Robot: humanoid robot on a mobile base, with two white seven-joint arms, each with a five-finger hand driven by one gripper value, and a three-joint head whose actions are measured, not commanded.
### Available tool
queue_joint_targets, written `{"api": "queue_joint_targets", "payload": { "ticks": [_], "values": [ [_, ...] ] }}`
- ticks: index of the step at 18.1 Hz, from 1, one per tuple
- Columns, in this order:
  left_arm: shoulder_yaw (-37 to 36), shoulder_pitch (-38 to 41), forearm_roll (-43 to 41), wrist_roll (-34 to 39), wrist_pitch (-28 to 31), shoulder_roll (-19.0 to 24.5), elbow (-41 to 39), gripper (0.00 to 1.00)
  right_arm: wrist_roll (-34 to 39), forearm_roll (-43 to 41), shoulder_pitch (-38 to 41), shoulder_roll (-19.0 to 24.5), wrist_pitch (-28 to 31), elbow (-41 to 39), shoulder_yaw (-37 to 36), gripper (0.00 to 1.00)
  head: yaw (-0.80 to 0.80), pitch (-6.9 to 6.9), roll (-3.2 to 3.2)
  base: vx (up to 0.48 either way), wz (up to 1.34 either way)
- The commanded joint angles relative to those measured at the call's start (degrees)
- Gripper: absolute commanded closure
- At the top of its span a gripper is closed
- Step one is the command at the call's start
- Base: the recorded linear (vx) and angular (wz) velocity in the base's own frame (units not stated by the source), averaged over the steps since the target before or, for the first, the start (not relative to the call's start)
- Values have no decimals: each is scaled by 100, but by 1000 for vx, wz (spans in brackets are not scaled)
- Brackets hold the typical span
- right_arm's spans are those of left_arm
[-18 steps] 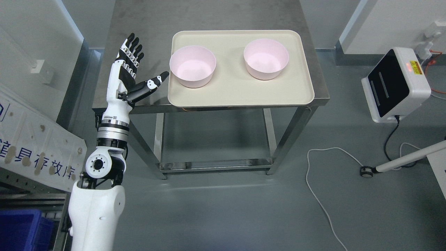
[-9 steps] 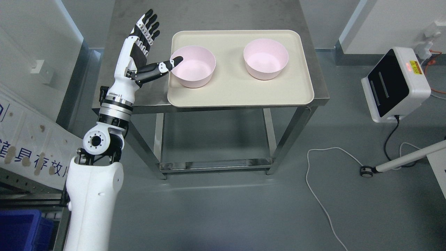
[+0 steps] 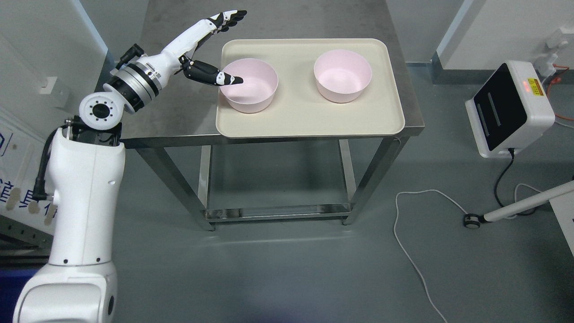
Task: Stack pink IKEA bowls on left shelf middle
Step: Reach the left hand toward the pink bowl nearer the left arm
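Two pink bowls stand apart on a cream tray [image 3: 309,119] on a steel table [image 3: 179,112]. The left bowl [image 3: 253,89] is near the tray's left edge, the right bowl [image 3: 343,76] further right. My left hand [image 3: 224,40] is open over the table's left side, turned sideways. Its thumb reaches over the left bowl's near-left rim, while the fingers [image 3: 228,17] point right beyond the bowl's far side. Nothing is grasped. The right arm does not show.
A white and black device [image 3: 509,110] sits on the floor at the right, with cables [image 3: 412,242] trailing across the floor. A white panel with blue characters [image 3: 13,188] leans at the left. The table has lower crossbars [image 3: 273,208].
My left arm has lifted and swung right, and the hand has turned from upright to sideways. The thumb has moved from beside the tray to over the left bowl's rim.
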Motion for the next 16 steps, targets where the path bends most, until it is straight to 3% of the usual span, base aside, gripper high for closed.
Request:
{"api": "queue_joint_targets", "payload": {
  "ticks": [1, 5, 9, 11, 16],
  "values": [
    [-522, -625, -1167, -71, 86, 311, 1195, 11, 33, 44, 0, -100, 2, 0, -62, 0, 0, 0, 0, 0, 0],
    [-831, -634, -1141, -89, 271, 118, 1319, 14, 33, 44, 0, -100, 2, 0, -62, 0, 0, 0, 0, 0, 0],
    [-848, -669, -1159, -150, 481, -480, 1283, 16, 42, 44, 0, -100, 2, 0, -62, 0, 0, 0, 0, 0, 0],
    [-979, -748, -1168, -150, 587, -498, 1301, 18, 42, 44, 0, -100, 2, 0, -62, 0, 0, 0, 0, 0, 0],
    [-1191, -871, -1211, -124, 605, -489, 1327, 36, 33, 44, 0, -100, 2, 0, -62, 0, 0, 0, 0, 0, 0]
  ]
}}
